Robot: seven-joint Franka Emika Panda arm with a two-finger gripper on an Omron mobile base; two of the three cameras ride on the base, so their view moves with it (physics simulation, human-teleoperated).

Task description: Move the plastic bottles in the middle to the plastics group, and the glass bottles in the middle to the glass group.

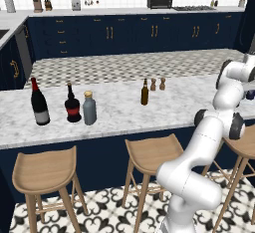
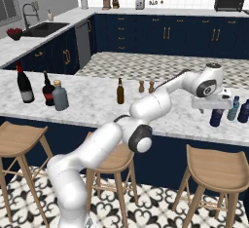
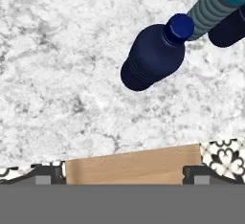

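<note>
Two glass bottles are sitting mid-counter: grey bottle (image 1: pixel 89 108) beside the wine bottles (image 1: pixel 40 102), amber bottle (image 1: pixel 144 92) further right, w/ free marble around it. At the far right, gripper (image 2: pixel 212 106) is hanging w/ jaws apart, nothing held, over the navy bottle (image 3: pixel 153 58), which is standing by the plastics group (image 2: pixel 239 109). Glass is judged heavy, slick, breakable; amber is best gripped at the body below the neck. Counter edge (image 3: pixel 143 144) is lying close below.
</note>
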